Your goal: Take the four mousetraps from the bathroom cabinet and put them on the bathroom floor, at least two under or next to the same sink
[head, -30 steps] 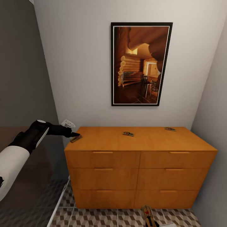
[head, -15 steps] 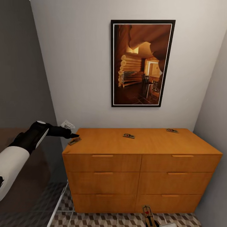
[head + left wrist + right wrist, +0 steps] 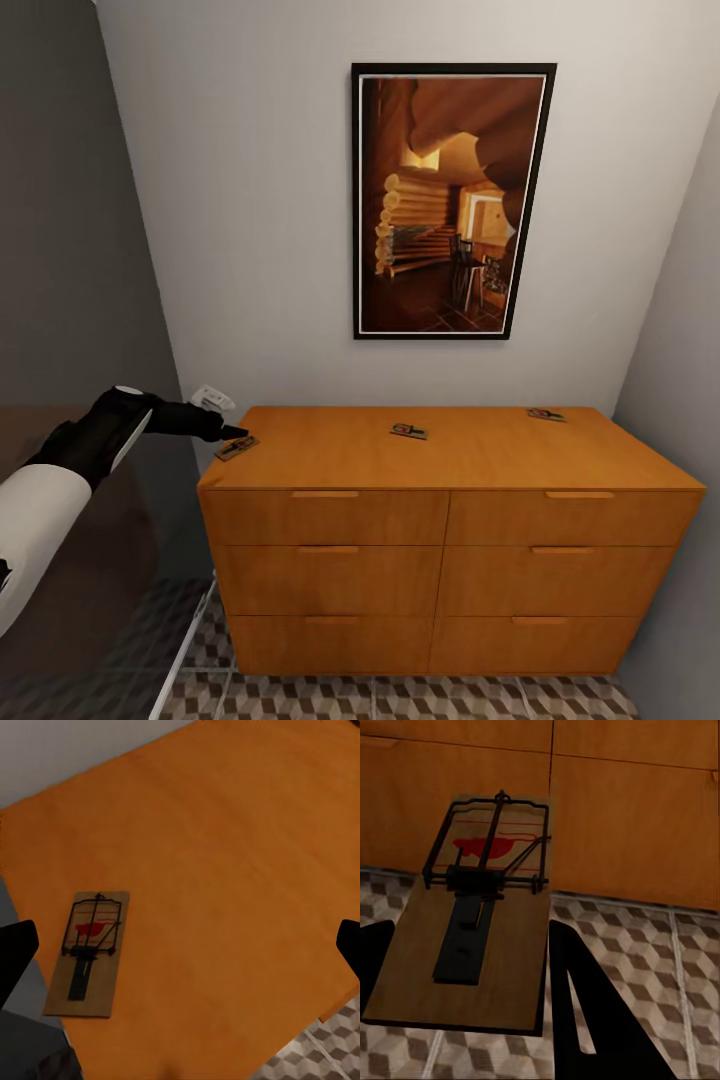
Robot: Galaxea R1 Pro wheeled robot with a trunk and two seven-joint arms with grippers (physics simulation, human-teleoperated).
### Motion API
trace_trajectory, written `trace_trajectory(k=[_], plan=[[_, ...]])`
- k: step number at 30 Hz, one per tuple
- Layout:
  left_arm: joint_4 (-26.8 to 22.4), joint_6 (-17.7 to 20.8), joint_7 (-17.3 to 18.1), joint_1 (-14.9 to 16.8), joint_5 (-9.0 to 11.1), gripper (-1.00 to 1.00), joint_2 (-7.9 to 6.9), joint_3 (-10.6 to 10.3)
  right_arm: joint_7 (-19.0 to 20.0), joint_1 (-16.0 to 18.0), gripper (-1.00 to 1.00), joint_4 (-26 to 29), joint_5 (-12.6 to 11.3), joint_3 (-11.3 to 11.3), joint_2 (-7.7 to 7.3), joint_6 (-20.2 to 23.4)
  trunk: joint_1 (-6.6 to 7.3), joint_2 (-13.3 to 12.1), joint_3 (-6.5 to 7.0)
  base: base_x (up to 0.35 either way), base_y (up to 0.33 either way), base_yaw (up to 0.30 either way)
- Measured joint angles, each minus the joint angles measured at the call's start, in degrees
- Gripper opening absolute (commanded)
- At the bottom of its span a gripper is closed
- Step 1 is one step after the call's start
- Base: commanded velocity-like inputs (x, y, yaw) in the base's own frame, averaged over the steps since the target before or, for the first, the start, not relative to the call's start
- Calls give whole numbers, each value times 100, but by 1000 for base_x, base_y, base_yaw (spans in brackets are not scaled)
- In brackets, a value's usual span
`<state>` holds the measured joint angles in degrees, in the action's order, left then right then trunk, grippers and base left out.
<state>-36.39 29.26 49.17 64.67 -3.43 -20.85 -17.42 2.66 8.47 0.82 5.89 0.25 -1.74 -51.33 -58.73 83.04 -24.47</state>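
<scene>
Mousetraps (image 3: 407,430) are waiting on the cabinet (image 3: 450,450): left gripper (image 3: 236,434), fingers apart, is nearing one trap, while right gripper (image 3: 465,1005) is clamping another.

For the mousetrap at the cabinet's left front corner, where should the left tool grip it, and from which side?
Judging from its pose, grip the mousetrap across its short width, by the two long edges of the board, coming from above. It lies flat on the cabinet top, so its faces can't be pinched. The open left tool already straddles more than that width. Its end by the cabinet edge may overhang slightly.
</scene>
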Motion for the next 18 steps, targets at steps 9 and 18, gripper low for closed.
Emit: trace_trajectory(k=[9,18], plan=[[-4,0,-8,-2,-25,100,-10,0,-1,-102,-100,9,-5,-10,5,-236,0,0,0,0,0,0],[10,0,-9,-2,-69,100,-162,-8,-1,-103,-100,9,-4,-11,0,-240,0,0,0,0,0,0]])
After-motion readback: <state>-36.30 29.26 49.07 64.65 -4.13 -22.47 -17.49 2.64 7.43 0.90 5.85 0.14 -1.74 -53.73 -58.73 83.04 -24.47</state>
